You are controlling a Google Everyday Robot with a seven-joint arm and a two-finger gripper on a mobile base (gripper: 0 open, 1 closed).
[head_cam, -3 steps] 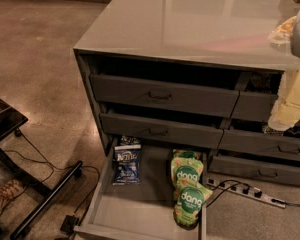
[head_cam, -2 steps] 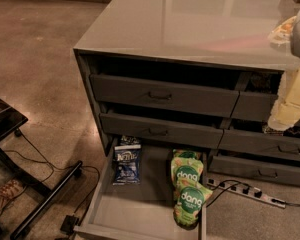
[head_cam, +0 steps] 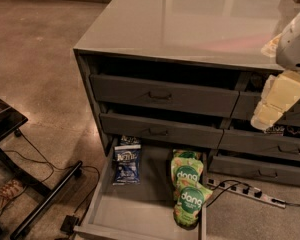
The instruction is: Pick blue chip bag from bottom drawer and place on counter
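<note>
Blue chip bag (head_cam: 126,162) lies flat, label up, at the back-left of the bottom drawer (head_cam: 140,216), top edge just under the closed drawer (head_cam: 160,130) above. The bottom drawer stands open, front part of its floor bare. Two green dang bags (head_cam: 189,189) overlap along the drawer's right side. Counter (head_cam: 190,24) sits well above the drawer, glossy w/ reflections. Gripper (head_cam: 265,116) hangs up & right of the drawer, below the counter edge, well apart from the blue bag; can't tell its grip state. Power strip (head_cam: 245,191) lies on the floor right of the drawer
</note>
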